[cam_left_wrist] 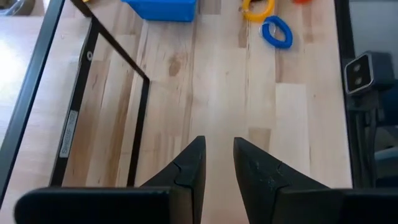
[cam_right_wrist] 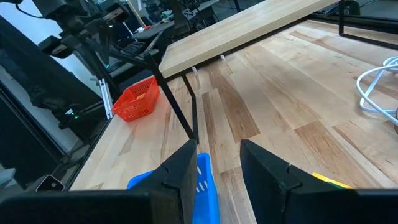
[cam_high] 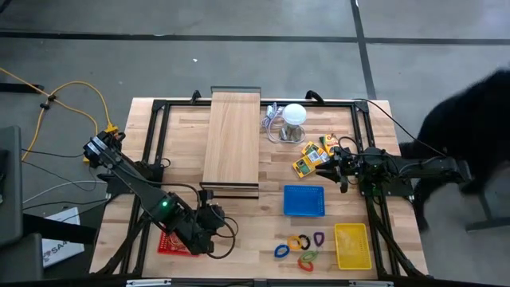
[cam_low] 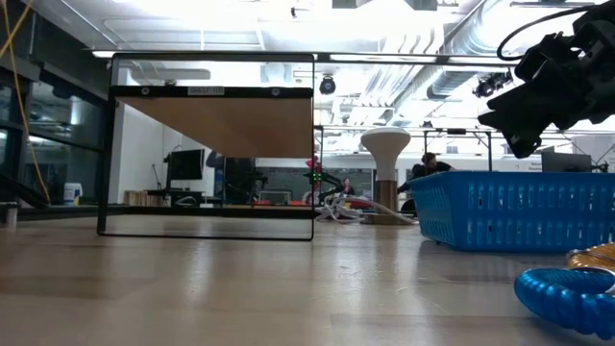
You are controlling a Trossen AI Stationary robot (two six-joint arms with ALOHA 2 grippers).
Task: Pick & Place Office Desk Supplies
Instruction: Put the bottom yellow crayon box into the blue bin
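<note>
Here both arms' fingers (cam_left_wrist: 217,171) stand slightly parted and empty; the right fingers (cam_right_wrist: 214,168) hover above the blue basket (cam_right_wrist: 202,186).

Both arms are dark, near-black machines built of blocky jointed segments. The left arm (cam_high: 151,195) carries a small green light on its upper housing, and black cables loop around its wrist near the jaws. The right arm (cam_high: 414,169) is the same matt black, with a thin black cable trailing off toward the far side. In each wrist view the fingers (cam_left_wrist: 186,177) are dark, angular wedges tapering to blunt tips (cam_right_wrist: 264,171).
</note>
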